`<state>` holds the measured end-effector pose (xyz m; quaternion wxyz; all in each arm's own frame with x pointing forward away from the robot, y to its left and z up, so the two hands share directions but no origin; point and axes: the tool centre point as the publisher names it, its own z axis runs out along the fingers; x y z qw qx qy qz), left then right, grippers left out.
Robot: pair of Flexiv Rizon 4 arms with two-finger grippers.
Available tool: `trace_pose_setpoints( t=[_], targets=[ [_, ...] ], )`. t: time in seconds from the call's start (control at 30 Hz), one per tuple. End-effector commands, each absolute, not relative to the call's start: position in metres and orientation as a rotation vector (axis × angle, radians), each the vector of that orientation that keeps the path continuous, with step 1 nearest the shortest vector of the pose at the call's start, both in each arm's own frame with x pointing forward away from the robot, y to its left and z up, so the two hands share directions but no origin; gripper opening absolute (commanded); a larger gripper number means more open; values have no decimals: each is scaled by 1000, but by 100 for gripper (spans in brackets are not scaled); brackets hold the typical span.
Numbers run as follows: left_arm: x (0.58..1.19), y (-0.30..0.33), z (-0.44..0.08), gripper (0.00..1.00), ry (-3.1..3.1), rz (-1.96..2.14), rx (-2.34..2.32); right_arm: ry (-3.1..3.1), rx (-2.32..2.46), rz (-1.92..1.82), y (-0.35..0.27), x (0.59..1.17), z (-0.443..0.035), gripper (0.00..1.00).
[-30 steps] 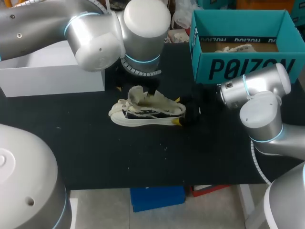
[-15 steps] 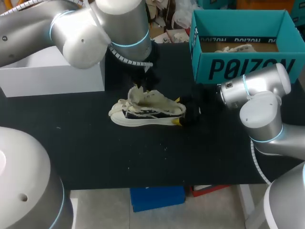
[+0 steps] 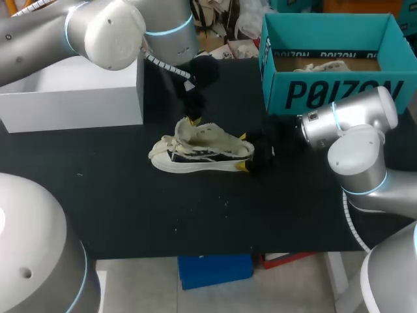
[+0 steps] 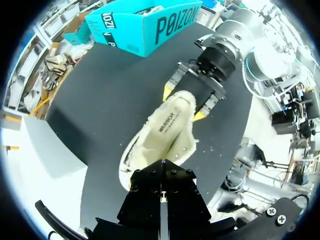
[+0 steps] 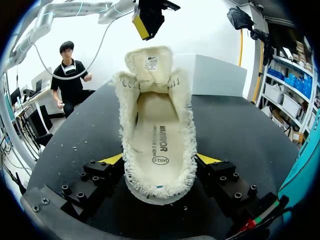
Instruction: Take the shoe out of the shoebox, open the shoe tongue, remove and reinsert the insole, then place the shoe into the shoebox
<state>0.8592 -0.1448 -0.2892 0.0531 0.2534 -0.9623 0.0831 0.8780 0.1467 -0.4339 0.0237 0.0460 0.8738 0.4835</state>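
A cream fleece-lined shoe [image 3: 202, 153] with a black side lies in the middle of the black table [image 3: 130, 208]. Its tongue [image 5: 150, 62] stands folded up, and the insole [image 5: 157, 132] lies flat inside. My right gripper [image 5: 160, 160] clasps the heel, one yellow-tipped finger on each side of it. My left gripper [image 3: 191, 120] hangs shut just above the tongue, apart from it and holding nothing. In the right wrist view the left gripper [image 5: 145, 22] shows over the toe end. The teal shoebox [image 3: 339, 91] stands at the back right.
A second pale shoe [image 3: 319, 65] lies inside the shoebox. A white box [image 3: 71, 98] stands at the back left, close to my left arm. Black tabletop lies bare in front of the shoe up to the near edge.
My left gripper has closed from wide open to shut and turned, still just above the shoe's tongue. The shoe and my right gripper have stayed in place.
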Motion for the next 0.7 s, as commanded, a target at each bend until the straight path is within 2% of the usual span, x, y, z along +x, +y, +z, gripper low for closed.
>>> trace_pose_setpoints(
  t=[0.03,0.17,0.4,0.7],
  targets=[
    [869,-149,-290,0,-2821,250,684,2706,144,1494,147,879,-436,0],
    [869,-149,-290,0,-2821,250,684,2706,144,1494,147,879,-436,0],
    [871,-160,-294,0,-2704,456,325,2706,144,1494,147,879,-436,0],
    [867,-177,-299,0,-2654,267,27,2706,144,1494,147,879,-436,0]
  ],
)
